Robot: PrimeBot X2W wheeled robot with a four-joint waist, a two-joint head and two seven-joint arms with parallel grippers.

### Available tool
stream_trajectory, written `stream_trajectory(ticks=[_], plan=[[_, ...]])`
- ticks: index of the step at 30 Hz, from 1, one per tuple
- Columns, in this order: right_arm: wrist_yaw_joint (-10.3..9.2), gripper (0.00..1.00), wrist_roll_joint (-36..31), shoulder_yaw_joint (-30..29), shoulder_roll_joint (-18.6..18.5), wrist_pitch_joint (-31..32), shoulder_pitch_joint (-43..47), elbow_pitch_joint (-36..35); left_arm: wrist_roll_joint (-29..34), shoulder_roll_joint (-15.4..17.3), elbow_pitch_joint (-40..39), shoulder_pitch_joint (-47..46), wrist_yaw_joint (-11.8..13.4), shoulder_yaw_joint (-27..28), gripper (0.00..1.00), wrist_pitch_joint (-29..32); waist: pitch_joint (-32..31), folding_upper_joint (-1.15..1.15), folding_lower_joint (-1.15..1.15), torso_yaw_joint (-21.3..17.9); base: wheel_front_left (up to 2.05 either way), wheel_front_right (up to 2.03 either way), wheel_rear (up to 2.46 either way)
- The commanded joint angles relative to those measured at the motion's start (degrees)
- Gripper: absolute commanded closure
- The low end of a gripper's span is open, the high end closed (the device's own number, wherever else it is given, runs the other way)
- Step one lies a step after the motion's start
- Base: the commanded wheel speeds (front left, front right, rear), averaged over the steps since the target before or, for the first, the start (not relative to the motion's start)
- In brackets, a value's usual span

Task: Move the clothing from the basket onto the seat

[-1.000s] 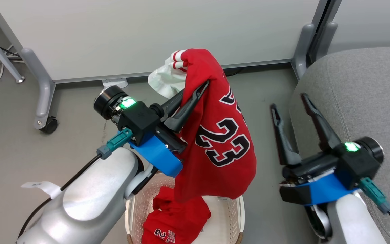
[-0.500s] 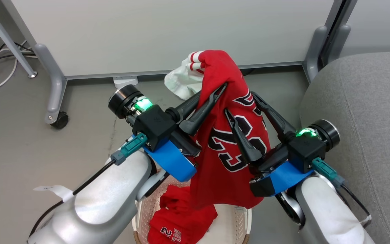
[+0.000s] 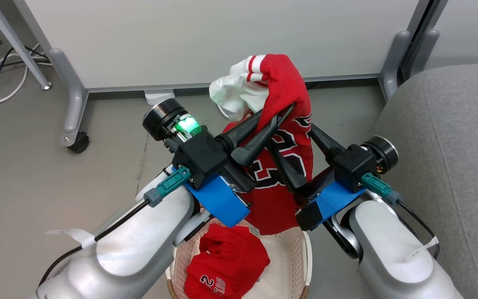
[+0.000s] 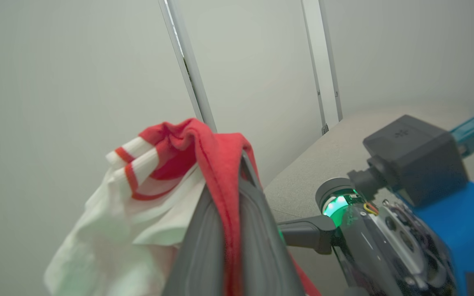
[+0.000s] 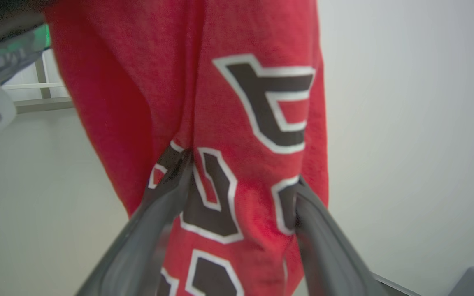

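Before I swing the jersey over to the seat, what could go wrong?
1. The left pincer pinches only a thin fold near the top of the jersey; it could slip free mid-swing.
2. The right pincer stands open astride the hanging cloth, not gripping; moving it could tug the jersey loose.
3. The hem hangs low over the basket and could catch its rim.

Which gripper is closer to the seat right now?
Right. The right gripper, open around the number on the hanging jersey, is on the side facing the seat. The left gripper, shut on the jersey's top, is on the far side.
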Motion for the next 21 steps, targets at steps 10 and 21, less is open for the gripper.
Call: stream_trajectory(ticks=[10, 21], plan=[[0.03, 1.00, 2.1, 1.0, 0.1, -0.2, -1.3, 1.7, 0.5, 0.3, 0.1, -0.8, 0.0, 0.0, 1.00, -0.3, 0.1, 0.00, 0.00, 0.1, 0.00, 0.00, 0.00], [0.03, 1.00, 2.0, 0.6, -0.2, -0.2, -1.0, 0.9, 0.8, 0.2, 0.4, -0.2, 0.0, 0.1, 1.00, -0.3, 0.1, 0.00, 0.00, -0.1, 0.00, 0.00, 0.00]])
